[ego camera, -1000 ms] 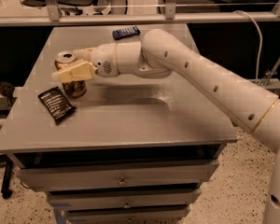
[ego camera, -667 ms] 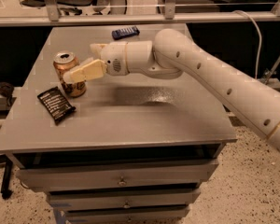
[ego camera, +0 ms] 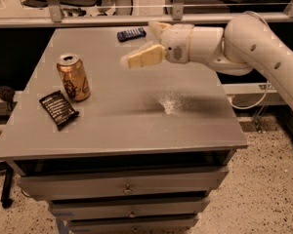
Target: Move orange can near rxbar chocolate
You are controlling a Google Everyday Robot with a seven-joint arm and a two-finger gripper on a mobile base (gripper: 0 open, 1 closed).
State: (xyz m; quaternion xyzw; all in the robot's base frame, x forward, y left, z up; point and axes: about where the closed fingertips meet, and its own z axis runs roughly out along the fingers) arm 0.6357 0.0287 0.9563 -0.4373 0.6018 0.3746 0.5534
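Since a second ago my pincer (ego camera: 139, 44) had pulled away from the can (ego camera: 73, 77) to the right, so that it hung over the middle of the tabletop (ego camera: 136, 126), well apart from the can and holding nothing. Its two pale fingers (ego camera: 144, 56) stood spread, one low and pointing left, the other higher and further back. The can stood upright near the left edge, with the rxbar (ego camera: 58, 109) lying flat just beside it on the near side; I could not tell whether the two touched. I judged the task as good as done, since the can was already close to the rxbar and nothing lay between them. The risks I saw lay in my own retreat. The can was tall on a narrow base, so a swing of my arm back to the left at that height could have clipped it and tipped it onto the rxbar or rolled it off the left edge. The small blue bar (ego camera: 131, 33) lay near the far edge, just behind my pincer, and a low backward pull could have brushed it off the tabletop. Lifting first, then withdrawing to the right, seemed the safer course.
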